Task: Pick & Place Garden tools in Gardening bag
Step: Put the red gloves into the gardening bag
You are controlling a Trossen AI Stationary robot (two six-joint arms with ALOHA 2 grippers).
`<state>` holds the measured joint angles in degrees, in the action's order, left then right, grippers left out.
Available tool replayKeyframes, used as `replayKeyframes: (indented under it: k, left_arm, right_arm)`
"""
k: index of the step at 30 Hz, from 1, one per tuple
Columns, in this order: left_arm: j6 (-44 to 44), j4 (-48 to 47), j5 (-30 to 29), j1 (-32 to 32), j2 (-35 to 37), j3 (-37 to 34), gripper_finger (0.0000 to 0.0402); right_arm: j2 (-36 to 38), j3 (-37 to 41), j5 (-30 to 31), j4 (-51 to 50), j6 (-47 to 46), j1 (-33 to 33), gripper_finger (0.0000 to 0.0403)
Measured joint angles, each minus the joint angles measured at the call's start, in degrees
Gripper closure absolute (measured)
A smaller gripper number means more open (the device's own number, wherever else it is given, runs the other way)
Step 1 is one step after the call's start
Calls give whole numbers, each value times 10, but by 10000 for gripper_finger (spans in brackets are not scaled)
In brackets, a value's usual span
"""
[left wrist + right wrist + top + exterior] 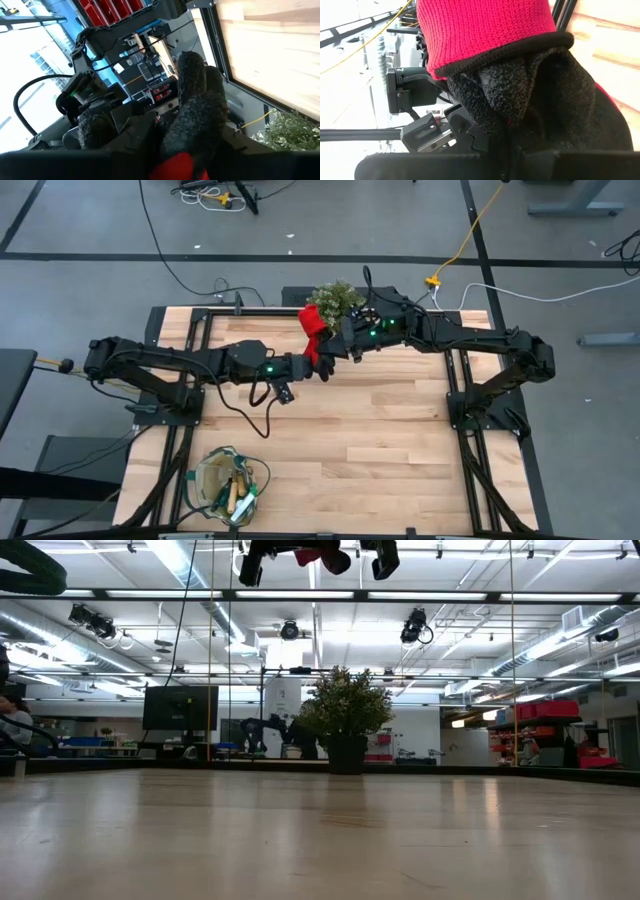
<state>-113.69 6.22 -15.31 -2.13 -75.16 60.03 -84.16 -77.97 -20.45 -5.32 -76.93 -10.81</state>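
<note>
A black-and-red glove [313, 330] hangs high over the table's far middle, between my two grippers, which meet there from opposite sides. My left gripper [318, 367] reaches in from the left and is closing on the glove. My right gripper [345, 345] comes from the right, shut on the same glove. In the low view only the gripper undersides and a bit of red glove [320, 555] show at the top edge. The gardening bag [230, 485] stands near the front left edge, with wooden-handled tools [233, 495] and a green bottle [248, 505] inside it. My left gripper is closing on the glove between its two fingers, coming level from the table's left. The glove's black fingers [195, 75] stick out beyond the grip. The glove is clear of the table. My right gripper pinches the crumpled black part [535, 100] just beyond the red knit cuff [485, 30], coming level from the table's right. Its own body hides the fingertips. The glove is held well above the table.
A bushy potted plant [338, 298] stands at the far edge, right behind the two grippers. Bare wooden tabletop [380, 440] spreads between the grippers and the near edge. Metal frame rails [455, 395] run along both sides.
</note>
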Motion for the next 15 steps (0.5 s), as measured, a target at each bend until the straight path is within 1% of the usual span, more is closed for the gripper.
replayKeyframes:
  k: [4, 15]
  left_arm:
    - [0, 0, -4, 0, 0, 0, 292]
    - [0, 0, -7, 0, 0, 0, 365]
  right_arm:
    - [0, 0, 0, 0, 0, 0, 380]
    - [0, 0, -1, -1, 7, 0, 379]
